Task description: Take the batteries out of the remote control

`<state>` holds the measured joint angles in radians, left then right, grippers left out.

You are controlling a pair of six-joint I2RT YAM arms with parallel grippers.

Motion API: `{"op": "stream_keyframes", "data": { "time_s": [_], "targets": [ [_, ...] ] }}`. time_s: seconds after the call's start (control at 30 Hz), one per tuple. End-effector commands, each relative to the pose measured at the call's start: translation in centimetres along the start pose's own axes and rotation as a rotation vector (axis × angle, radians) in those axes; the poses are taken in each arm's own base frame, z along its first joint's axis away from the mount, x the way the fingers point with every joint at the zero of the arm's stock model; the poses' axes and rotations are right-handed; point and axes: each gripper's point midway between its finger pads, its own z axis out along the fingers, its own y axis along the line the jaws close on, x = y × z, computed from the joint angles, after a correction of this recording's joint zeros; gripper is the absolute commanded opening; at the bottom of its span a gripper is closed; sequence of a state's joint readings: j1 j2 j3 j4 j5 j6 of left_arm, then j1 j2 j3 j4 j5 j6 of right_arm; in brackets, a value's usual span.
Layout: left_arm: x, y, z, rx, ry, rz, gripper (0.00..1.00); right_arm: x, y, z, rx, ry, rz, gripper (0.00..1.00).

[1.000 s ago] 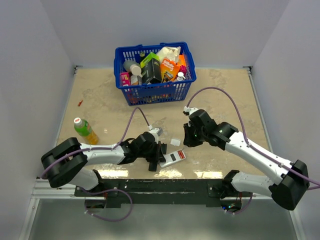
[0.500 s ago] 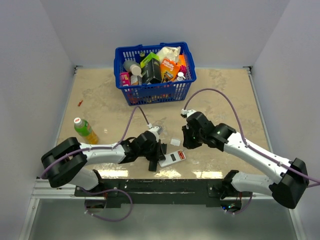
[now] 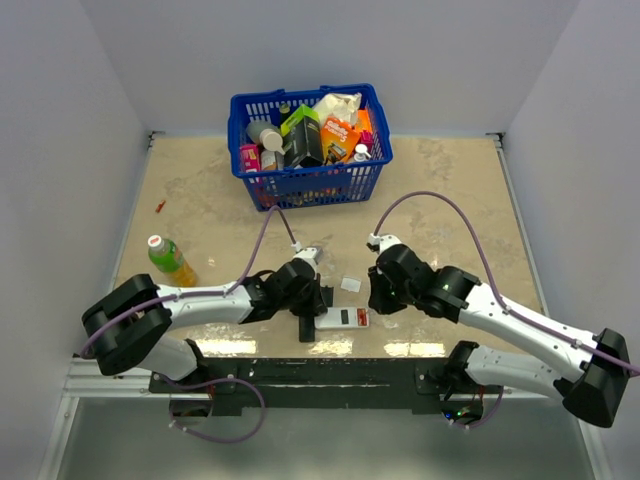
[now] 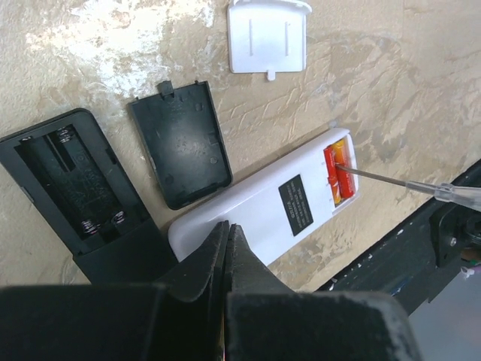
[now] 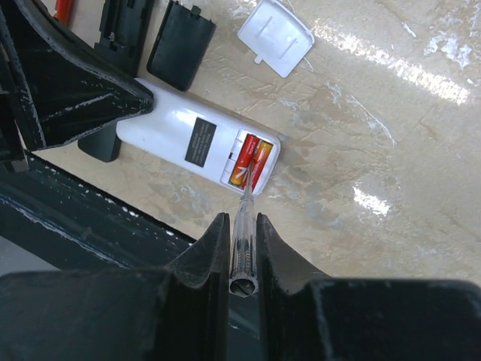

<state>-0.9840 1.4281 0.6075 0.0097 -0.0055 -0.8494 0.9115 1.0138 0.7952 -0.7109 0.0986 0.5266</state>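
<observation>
A white remote control (image 4: pixel 255 218) lies face down near the table's front edge, its battery bay open. Two red batteries (image 4: pixel 340 174) sit in that bay. My left gripper (image 4: pixel 228 226) is shut, its tips pressing on the remote's other end. My right gripper (image 5: pixel 240 218) is shut on a clear-handled screwdriver (image 5: pixel 243 252). The screwdriver's metal tip rests on the batteries (image 5: pixel 250 163). From the top view the remote (image 3: pixel 343 318) lies between the left gripper (image 3: pixel 308 318) and the right gripper (image 3: pixel 385 300).
A black remote (image 4: pixel 71 188) with an empty bay lies at the white remote's left end; a black cover (image 4: pixel 180 143) and a white cover (image 4: pixel 268 35) lie just behind the white remote. A blue basket (image 3: pixel 310 185) of goods stands at the back. At the left are a green bottle (image 3: pixel 170 260) and a small red object (image 3: pixel 160 207).
My right gripper has come down and nearer with the screwdriver, its tip now at the battery bay. The white remote has turned to lie more level along the front edge.
</observation>
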Motion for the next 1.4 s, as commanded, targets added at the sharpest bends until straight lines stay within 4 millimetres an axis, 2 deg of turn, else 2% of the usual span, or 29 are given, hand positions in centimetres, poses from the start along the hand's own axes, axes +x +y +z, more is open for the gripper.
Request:
{"op": "stream_keyframes", "data": {
  "time_s": [0.0, 0.07, 0.13, 0.27, 0.37, 0.47, 0.6, 0.77, 1.27, 1.37],
  "targets": [
    [-0.8, -0.9, -0.5, 0.05, -0.047, -0.002, 0.0, 0.8, 1.6, 0.5, -0.072, 0.017, 0.084, 0.0],
    [-1.1, -1.9, -1.0, 0.1, -0.052, 0.001, 0.0, 1.0, 1.7, 0.7, -0.077, 0.019, 0.11, 0.0],
    [-1.0, -2.0, -0.9, 0.112, -0.053, 0.012, 0.0, 0.9, 1.8, 0.5, -0.083, 0.0, 0.137, 0.0],
    [-0.3, -0.7, -0.2, 0.052, -0.028, 0.026, 0.0, 1.2, 1.2, 0.3, -0.079, -0.037, 0.182, 0.0],
    [0.1, -0.4, -0.1, 0.043, -0.014, 0.026, 0.0, 2.5, 0.5, 0.5, -0.067, -0.027, 0.219, 0.0],
    [0.0, -0.1, 0.0, 0.031, -0.02, 0.028, 0.0, 2.7, 0.3, 0.4, -0.07, -0.038, 0.25, 0.0],
    [0.4, 0.9, 0.4, -0.014, -0.007, 0.035, 0.0, 2.8, -1.1, 0.1, -0.004, -0.065, 0.282, 0.0],
    [0.9, 1.8, 1.0, -0.055, 0.011, 0.032, 0.0, 2.7, -1.9, -0.6, 0.005, -0.117, 0.318, 0.0],
    [0.9, 2.5, 1.3, -0.098, 0.015, 0.021, 0.0, 3.2, -0.7, -1.3, -0.177, -0.219, 0.384, 0.0],
    [1.0, 2.6, 1.3, -0.1, 0.017, 0.018, 0.0, 2.4, 0.0, -2.0, -0.224, -0.25, 0.387, 0.0]
  ]
}}
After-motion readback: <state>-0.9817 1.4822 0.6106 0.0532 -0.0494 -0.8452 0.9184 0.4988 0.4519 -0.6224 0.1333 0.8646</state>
